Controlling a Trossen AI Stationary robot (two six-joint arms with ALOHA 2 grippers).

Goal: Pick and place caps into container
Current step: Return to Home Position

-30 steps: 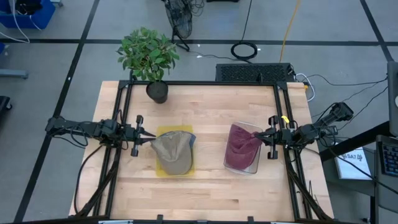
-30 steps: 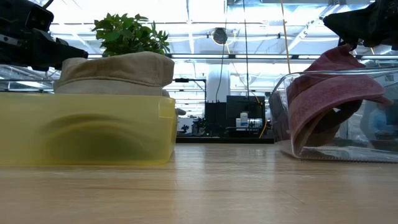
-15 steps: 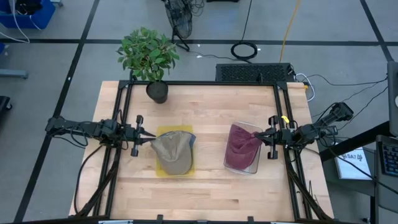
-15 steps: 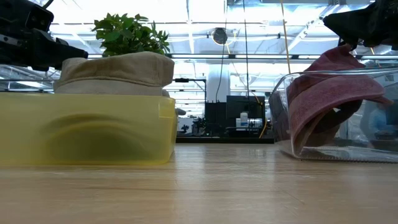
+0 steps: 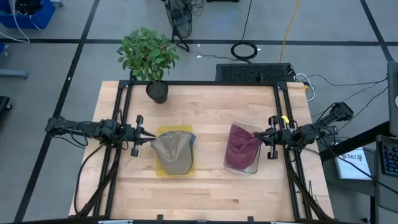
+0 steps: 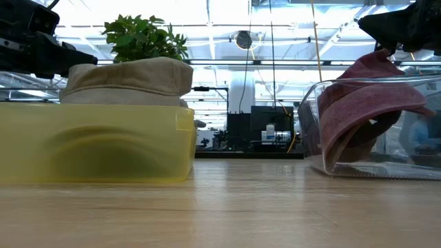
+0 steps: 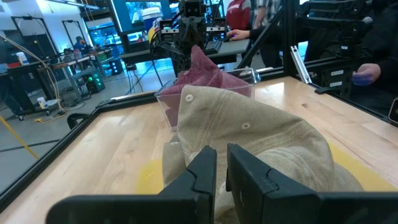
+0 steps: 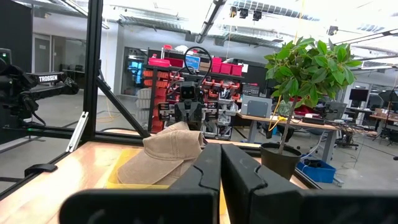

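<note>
The wooden surface (image 5: pixel 211 106) carries two bins. A khaki cap (image 5: pixel 174 152) sits heaped in the yellow container (image 5: pixel 163 173), and a maroon cap (image 5: pixel 241 146) is draped over the clear container's (image 5: pixel 249 169) rim. I see no loose cap, so I judge placing nearly done and the return home still to come. The left gripper (image 5: pixel 151 138) hangs beside the yellow container and the right gripper (image 5: pixel 256 133) by the maroon cap, both pinched narrow, the right still holding its cap. Once that cap is let go, each arm must draw back without snagging fabric.
</note>
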